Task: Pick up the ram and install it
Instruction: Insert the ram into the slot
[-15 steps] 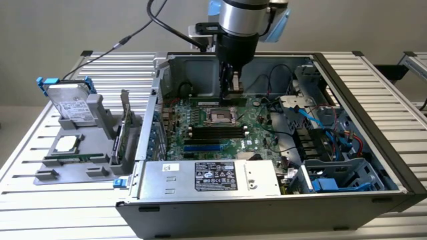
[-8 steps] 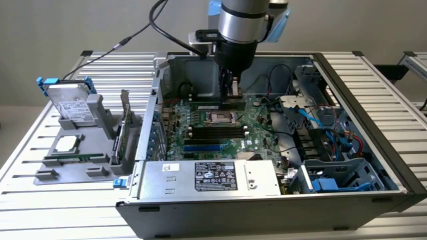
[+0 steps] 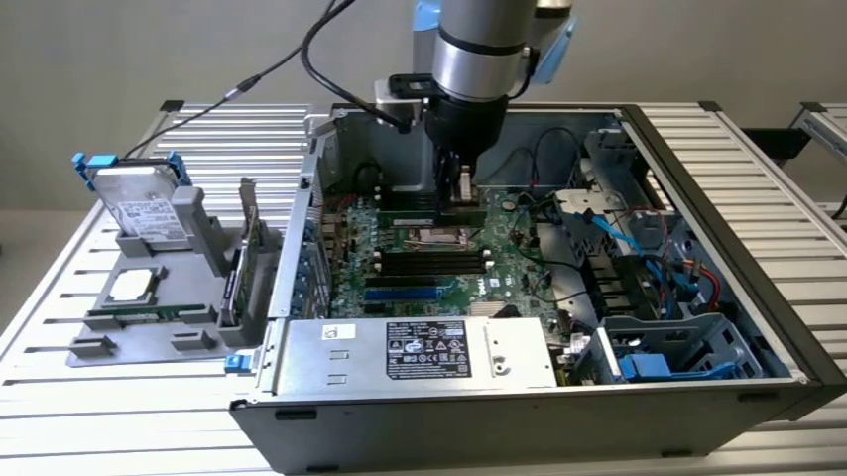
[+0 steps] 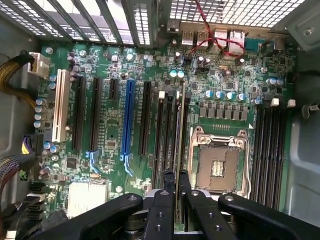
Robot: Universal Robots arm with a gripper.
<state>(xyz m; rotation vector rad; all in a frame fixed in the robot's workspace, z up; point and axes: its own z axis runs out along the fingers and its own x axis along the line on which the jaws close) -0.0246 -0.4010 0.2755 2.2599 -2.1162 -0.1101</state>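
ram pinched over the memory slots

the tool is nearly closed, its fingers gripping the ram edge-on. the ram sits inside the open computer case, over the black memory slots beside the cpu socket.

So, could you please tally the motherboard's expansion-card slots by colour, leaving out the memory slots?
White slots: 1
Blue slots: 1
Black slots: 4
Total: 6

Slatted metal table carries open computer case, grey parts rack.
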